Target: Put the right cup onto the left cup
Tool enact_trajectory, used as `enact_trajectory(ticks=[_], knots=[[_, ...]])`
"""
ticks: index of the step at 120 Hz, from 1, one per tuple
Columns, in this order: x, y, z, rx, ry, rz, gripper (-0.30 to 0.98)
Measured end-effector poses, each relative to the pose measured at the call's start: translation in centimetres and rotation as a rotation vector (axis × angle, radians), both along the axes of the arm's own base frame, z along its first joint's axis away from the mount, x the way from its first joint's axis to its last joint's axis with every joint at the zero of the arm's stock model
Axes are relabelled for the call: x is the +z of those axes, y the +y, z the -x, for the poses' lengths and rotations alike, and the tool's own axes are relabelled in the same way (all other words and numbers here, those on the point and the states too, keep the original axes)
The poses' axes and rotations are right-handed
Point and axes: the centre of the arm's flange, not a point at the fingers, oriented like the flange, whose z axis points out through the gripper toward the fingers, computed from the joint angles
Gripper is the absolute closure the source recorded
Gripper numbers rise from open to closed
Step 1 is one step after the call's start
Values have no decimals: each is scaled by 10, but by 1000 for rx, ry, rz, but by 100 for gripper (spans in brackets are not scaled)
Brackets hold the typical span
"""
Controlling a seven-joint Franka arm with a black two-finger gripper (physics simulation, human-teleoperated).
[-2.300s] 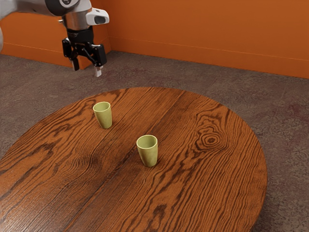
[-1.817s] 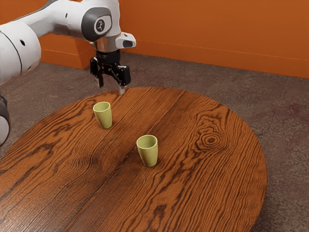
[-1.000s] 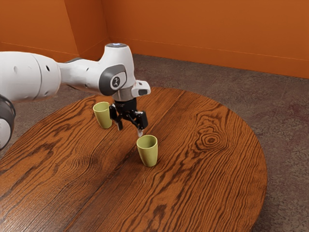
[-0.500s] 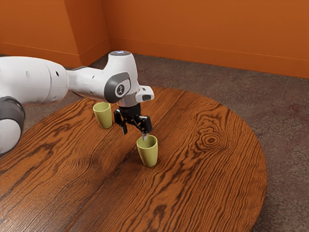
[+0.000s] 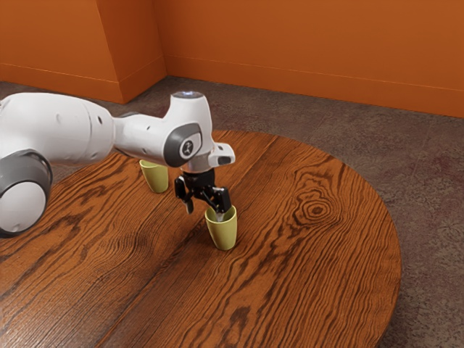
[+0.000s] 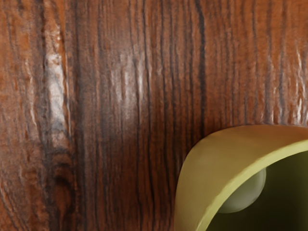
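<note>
The gripper point(image 5: 205, 211) is open at the nearer green cup point(image 5: 223, 233). One fingertip reaches the mouth of this upright cup, and the other hangs outside it, toward the exterior view's left. Farther back stands the second green cup point(image 5: 155, 179), its upper part partly hidden behind the arm. Close under the hand, the wrist view has part of a green cup point(image 6: 214, 166), with its curved rim, outer wall and dark inside; a pale round patch lies within the rim.
Both cups stand on a round wooden table point(image 5: 319, 275) with dark grain. The arm crosses above the table's far left part in the exterior view. Orange walls point(image 5: 304, 51) rise behind, beyond the grey-brown floor.
Coming in from the far side, my open gripper has moved over the table and down to the nearer cup. Over the last half second it sank a little, its fingertip dipping at the rim. Both cups stayed put.
</note>
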Motion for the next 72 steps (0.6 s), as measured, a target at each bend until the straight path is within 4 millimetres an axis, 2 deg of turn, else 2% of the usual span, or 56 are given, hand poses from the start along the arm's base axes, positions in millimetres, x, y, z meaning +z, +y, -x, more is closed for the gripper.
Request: enact_trajectory(ticks=[16,50,72], knots=[[-3,-5,0,-9,-5,-2,3],[-2,-8,-2,-11,-18,-3,54],[-2,-8,-2,-3,-22,-3,70]])
